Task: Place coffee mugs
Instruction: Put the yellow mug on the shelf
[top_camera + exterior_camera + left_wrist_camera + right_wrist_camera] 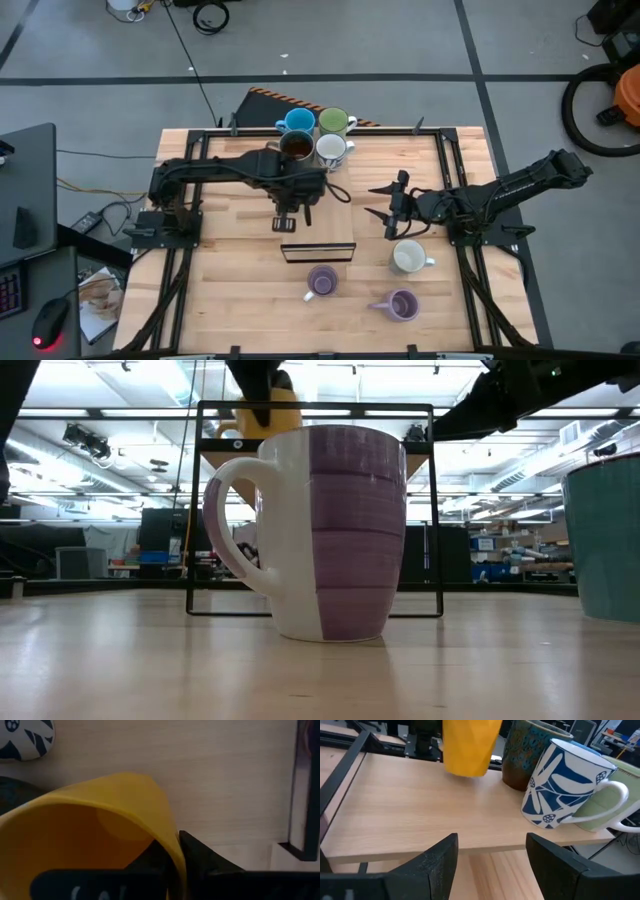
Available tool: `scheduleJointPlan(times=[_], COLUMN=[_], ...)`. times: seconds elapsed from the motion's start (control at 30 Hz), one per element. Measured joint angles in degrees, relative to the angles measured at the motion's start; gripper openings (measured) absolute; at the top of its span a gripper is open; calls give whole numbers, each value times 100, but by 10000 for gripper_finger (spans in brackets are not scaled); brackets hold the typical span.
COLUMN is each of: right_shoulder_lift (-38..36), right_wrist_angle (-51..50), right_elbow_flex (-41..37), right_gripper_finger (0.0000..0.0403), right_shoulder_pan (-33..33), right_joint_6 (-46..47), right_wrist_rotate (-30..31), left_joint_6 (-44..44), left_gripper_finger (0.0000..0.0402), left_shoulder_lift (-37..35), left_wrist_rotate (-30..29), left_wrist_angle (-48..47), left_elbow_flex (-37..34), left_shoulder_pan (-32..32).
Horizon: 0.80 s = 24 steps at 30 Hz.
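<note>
A: Left gripper (170, 870) clamps the rim of a round yellow-orange ceramic mug (100, 830), lifted clear of the pale wooden table (220, 290), beside the dark brown glazed mug (297, 148).

B: And the right gripper (490, 855)?

A: Fingers spread, holding nothing, high up beside the wooden shelf.

A black rectangular frame (318, 252) is standing on the wooden table (230, 290), near the middle. A black cable (190, 60) is running across the grey floor behind. An orange machine (608, 95) is sitting at the far right
</note>
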Motion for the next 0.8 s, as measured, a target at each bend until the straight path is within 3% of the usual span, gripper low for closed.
scheduleJointPlan(times=[0.63, 0.8], right_shoulder_lift=[-2, -2], right_wrist_angle=[48, 55], right_elbow_flex=[0, 0], right_gripper_finger=[240, 240], right_shoulder_pan=[93, 91], right_joint_6=[-48, -43], right_wrist_rotate=[4, 4], left_joint_6=[275, 279], left_gripper_finger=[37, 53], left_shoulder_lift=[18, 16], left_wrist_rotate=[-271, -290], left_wrist_angle=[-75, 40], left_elbow_flex=[-185, -189], left_shoulder_pan=[11, 11])
